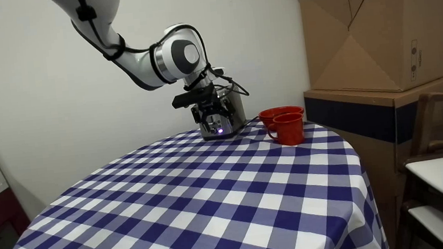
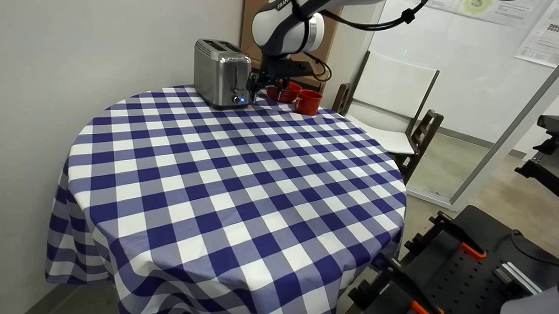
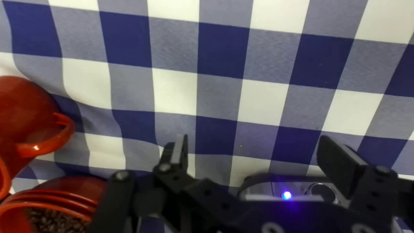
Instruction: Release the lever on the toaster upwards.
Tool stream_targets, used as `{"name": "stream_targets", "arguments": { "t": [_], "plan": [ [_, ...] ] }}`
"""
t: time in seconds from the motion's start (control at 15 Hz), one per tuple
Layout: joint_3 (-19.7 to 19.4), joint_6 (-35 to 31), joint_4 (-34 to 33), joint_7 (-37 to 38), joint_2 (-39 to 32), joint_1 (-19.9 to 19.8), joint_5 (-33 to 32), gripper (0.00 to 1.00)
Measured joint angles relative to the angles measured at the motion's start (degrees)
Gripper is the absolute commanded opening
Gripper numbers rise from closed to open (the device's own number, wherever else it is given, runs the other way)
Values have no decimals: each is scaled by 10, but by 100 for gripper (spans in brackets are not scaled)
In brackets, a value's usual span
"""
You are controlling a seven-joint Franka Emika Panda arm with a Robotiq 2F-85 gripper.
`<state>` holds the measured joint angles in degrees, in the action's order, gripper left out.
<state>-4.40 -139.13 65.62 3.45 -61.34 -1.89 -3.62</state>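
The gripper (image 3: 252, 142) hangs just beside the front end of the toaster (image 2: 221, 75), its two fingers (image 3: 339, 166) well apart and clamped on nothing that shows. In the wrist view that end of the toaster lies at five o'clock from the gap between the fingers, its blue light (image 3: 286, 195) glowing. In an exterior view the lever (image 2: 236, 89) is at nine o'clock from the gripper and looks low in its slot (image 2: 236, 74), which runs from six to twelve; I cannot tell whether a finger touches it. There the toaster's long side stretches back toward ten or eleven, so pushing along it would probably slide the toaster rather than free the lever. The next move turns on that slot: as I judge it, a finger must get under the lever and then lift straight toward twelve. Farther out in the wrist view, a red mug (image 3: 26, 108) sits at nine o'clock and a red bowl (image 3: 74, 187) of what look like dark beans (image 3: 58, 221) at eight.
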Motion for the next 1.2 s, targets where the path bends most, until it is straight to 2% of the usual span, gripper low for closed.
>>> {"name": "stream_targets", "arguments": {
  "t": [0.6, 1.2],
  "plan": [
    [-2, -2, -157, -1, -114, -6, 0, 100],
    [-2, -28, -241, -2, -176, -16, 1, 100]
  ]
}}
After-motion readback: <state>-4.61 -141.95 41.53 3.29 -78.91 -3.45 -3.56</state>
